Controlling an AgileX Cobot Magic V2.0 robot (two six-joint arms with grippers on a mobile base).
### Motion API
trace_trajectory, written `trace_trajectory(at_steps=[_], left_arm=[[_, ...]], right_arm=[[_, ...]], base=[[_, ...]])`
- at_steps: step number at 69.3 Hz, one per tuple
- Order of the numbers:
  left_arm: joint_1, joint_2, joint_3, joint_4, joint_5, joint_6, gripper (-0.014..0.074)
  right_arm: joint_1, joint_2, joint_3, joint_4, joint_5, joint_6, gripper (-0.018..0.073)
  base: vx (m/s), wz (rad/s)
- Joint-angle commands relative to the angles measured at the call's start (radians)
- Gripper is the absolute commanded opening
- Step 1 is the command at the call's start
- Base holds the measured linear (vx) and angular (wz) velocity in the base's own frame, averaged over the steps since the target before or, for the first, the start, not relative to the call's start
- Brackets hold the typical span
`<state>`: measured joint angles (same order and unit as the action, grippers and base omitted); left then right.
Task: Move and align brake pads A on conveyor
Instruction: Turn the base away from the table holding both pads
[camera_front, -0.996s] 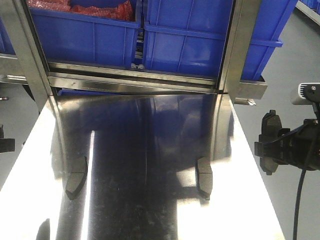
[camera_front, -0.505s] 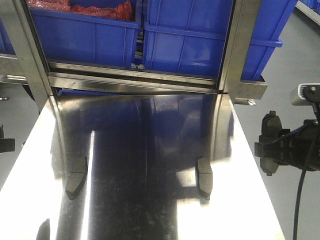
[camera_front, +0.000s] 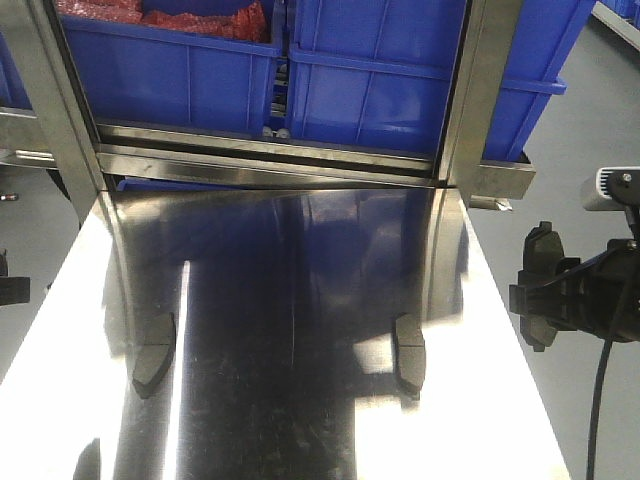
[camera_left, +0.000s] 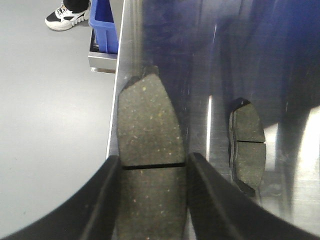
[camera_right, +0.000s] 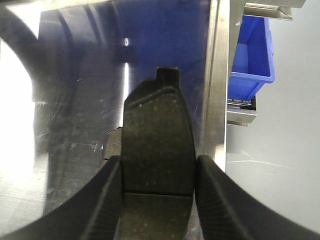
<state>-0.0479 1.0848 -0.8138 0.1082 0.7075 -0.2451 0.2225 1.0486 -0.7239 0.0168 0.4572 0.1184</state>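
- Right claw (camera_right: 158, 161): clamped across the short width of the right-held pad (camera_right: 157, 125), gripping near the groove. It hangs over the right edge of the table (camera_front: 300, 280).
- Left claw (camera_left: 152, 159): clamped the same way on the left-held pad (camera_left: 147, 120), over the table's left edge.
- Left table pad (camera_front: 153, 352) and right table pad (camera_front: 408, 355) lie flat on the steel, well apart.
- Conveyor: not in view, so its direction cannot be told.
- Step in hand, as judged: carry both held pads to the conveyor.
- Keep both grips firm and each pad level during travel. A hold this close to mid-length should resist tilting.
- Lower each pad until its underside rests on the belt, long axes parallel, before releasing.
- Leave room alongside for the two table pads.
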Motion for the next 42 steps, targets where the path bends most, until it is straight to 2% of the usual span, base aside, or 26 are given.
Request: trace_trajectory(at_steps=[1, 17, 42], left_arm=[[-0.003, -0.022, -0.027, 0.006, -0.063, 0.000, 0.0108], [-0.003, -0.022, -0.027, 0.006, -0.064, 0.000, 0.0108], [-0.003, -0.022, -0.027, 0.006, -0.063, 0.000, 0.0108]], right_arm=[[-0.003, -0.021, -0.029, -0.006, -0.075, -0.005, 0.0060], [-0.003, -0.021, -0.029, -0.006, -0.075, -0.005, 0.0060], [-0.003, -0.021, -0.029, -0.006, -0.075, -0.005, 0.0060]], base=[[-0.01, 0.04], [-0.04, 0.17], [-0.10, 0.41]])
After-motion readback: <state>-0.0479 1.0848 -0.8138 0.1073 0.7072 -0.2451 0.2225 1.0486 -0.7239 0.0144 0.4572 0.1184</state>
